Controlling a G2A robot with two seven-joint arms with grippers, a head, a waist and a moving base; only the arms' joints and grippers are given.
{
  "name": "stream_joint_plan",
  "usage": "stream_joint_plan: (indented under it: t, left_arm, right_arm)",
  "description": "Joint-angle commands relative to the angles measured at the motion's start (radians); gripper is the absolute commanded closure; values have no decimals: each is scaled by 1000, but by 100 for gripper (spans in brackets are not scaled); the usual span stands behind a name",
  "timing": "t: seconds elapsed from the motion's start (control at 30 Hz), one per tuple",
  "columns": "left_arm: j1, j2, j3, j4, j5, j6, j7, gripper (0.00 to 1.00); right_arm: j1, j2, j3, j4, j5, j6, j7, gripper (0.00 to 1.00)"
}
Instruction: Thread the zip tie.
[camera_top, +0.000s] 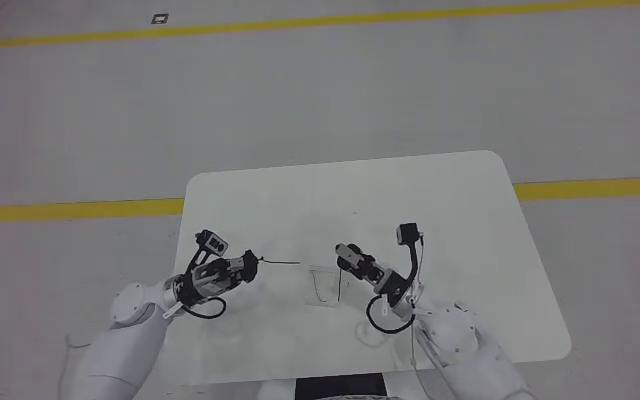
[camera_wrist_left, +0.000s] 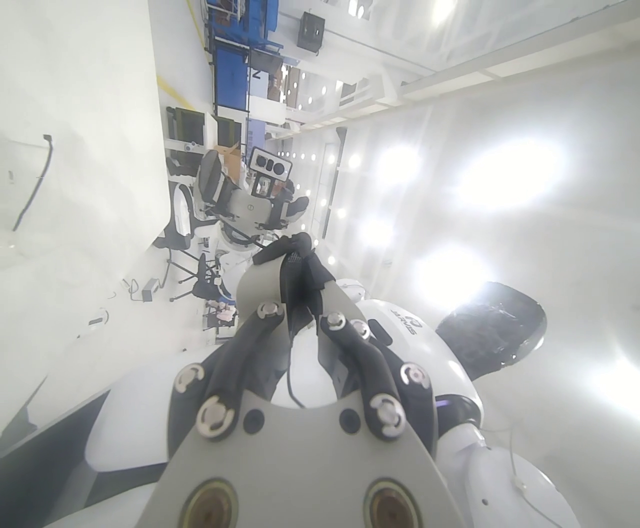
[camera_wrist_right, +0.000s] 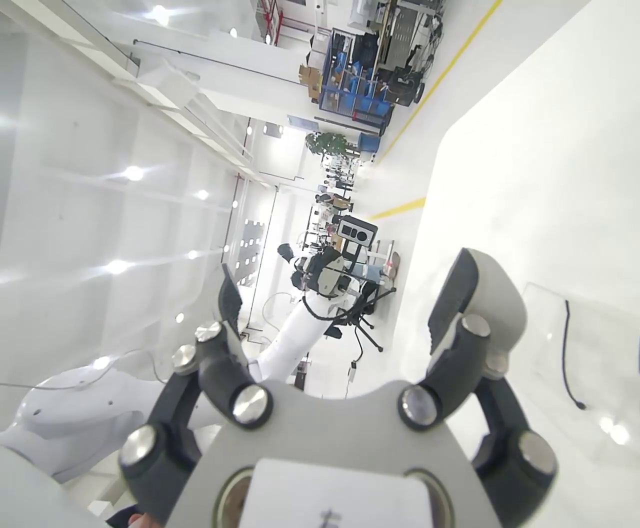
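Observation:
My left gripper (camera_top: 247, 266) is shut on a thin black zip tie (camera_top: 280, 262), which sticks out sideways toward the right arm, well above the white table (camera_top: 420, 200). In the left wrist view the closed fingertips (camera_wrist_left: 295, 250) pinch the tie, and its tail (camera_wrist_left: 290, 375) runs back between the fingers. My right gripper (camera_top: 345, 254) is open and empty a short way beyond the tie's free tip, facing it. Its two pads (camera_wrist_right: 452, 290) stand wide apart around the right gripper's midpoint (camera_wrist_right: 345, 295). The left gripper (camera_wrist_right: 320, 272) shows far off between them.
A clear shallow tray (camera_top: 322, 285) lies on the table between and just in front of the two grippers. It holds a spare black zip tie (camera_wrist_right: 567, 350), also visible as a curved tie (camera_wrist_left: 35, 185). Bare tabletop stretches behind and to the right.

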Motion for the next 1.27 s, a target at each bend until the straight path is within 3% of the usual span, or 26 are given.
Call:
stream_joint_plan:
  t: [0.0, 0.33, 1.23]
  left_arm:
    - [1, 1, -11, 4, -2, -7, 5, 100]
    - [0, 9, -61, 24, -25, -3, -7, 100]
    - [0, 9, -61, 24, -25, -3, -7, 100]
  right_arm:
    - [-6, 1, 2, 1, 3, -3, -8, 0]
    - [-12, 4, 3, -5, 30, -3, -7, 0]
    - [-12, 4, 3, -5, 30, -3, -7, 0]
